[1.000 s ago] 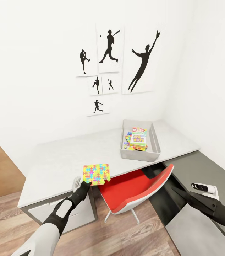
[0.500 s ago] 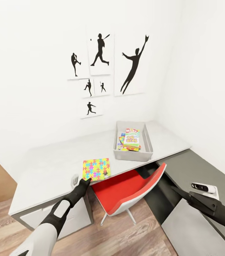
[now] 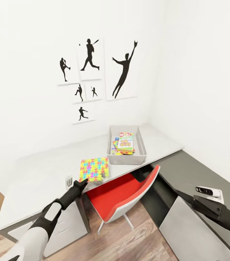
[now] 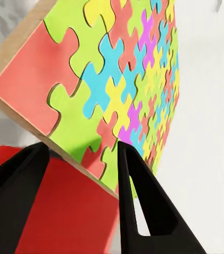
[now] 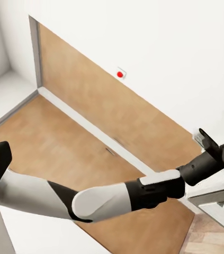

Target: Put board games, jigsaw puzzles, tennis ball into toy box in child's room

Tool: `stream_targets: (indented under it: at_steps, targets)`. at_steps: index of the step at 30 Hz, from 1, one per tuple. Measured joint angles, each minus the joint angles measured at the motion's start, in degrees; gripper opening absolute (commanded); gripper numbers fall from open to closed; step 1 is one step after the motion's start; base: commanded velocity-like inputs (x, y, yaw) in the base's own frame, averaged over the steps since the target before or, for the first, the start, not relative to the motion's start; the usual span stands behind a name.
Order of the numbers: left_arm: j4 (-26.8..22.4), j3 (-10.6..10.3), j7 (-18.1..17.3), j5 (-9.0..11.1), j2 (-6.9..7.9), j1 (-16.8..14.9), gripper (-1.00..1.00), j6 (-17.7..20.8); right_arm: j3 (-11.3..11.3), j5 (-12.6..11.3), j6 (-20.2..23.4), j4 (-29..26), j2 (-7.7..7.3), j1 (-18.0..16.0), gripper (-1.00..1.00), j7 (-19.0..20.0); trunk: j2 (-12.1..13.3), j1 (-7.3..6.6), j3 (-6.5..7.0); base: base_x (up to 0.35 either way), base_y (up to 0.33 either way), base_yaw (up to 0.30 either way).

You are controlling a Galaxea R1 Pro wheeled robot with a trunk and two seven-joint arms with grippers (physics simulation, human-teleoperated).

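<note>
SKIP-BO game (image 3: 125, 142) in toy box (image 3: 140, 158), puzzle (image 3: 94, 169)

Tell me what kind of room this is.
Likely a child's bedroom or playroom: baseball silhouette posters on the wall, a desk with a red chair, and a toy box holding board games.
</note>
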Motion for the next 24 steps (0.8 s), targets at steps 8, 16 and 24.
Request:
stream_targets:
  at_steps: [8, 16, 24]
  targets:
    - [-14.5, 0.3, -2.4, 0.6, 1.55, 1.3, -1.00, 13.0, 0.0, 0.0, -0.1, 0.0, 0.00, 0.0, 1.00, 0.0, 0.0, 0.00, 0.62, 0.000, 0.000, -0.176]
    - [-24.4, 0.5, -8.4, 0.6, 5.85, 3.6, -1.00, 24.0, 0.0, 0.2, -0.1, 0.0, 0.00, 0.0, 1.00, 0.0, 0.0, 0.00, 1.24, 0.000, 0.000, -0.176]
    - [-26.5, 0.1, -17.2, 0.4, 17.47, 6.6, -1.00, 30.9, 0.0, 0.3, -0.1, 0.0, 0.08, 0.0, 1.00, 0.0, 0.0, 0.00, 1.85, 0.000, 0.000, -0.176]
